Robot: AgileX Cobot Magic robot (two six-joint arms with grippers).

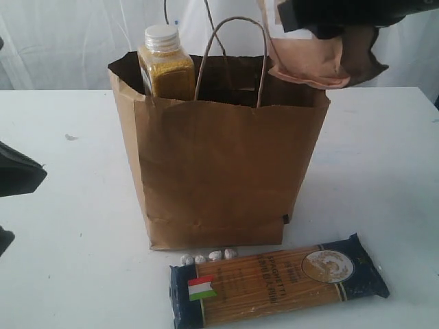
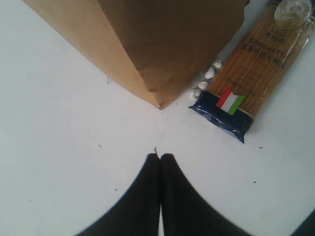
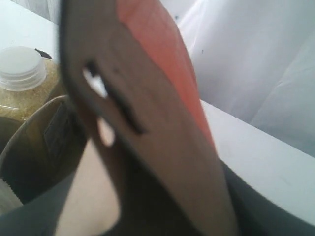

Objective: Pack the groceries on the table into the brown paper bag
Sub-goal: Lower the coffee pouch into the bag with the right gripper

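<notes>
The brown paper bag (image 1: 219, 171) stands upright mid-bench (image 1: 68, 240), its inside dark, so nothing below the rim can be made out. A yellow-grain bottle (image 1: 164, 65) pokes out at the bag's rear left corner, white cap clear of the jagged edge and lower body hidden by the paper. The right hand (image 1: 336, 31), cut off by the top of the exterior view, is clamped on a kraft pouch (image 1: 309, 58) hanging over the bag's rear right rim. In the right wrist view the pouch is a close blur showing mostly its brown body, with an orange strip along one edge. The spaghetti packet (image 1: 274, 284) lies flat in front of the bag, with four small white lumps (image 1: 209, 257) between them, too small to identify. The left hand (image 2: 160, 191) is high over bare bench, its fingers pressed together, holding nothing
</notes>
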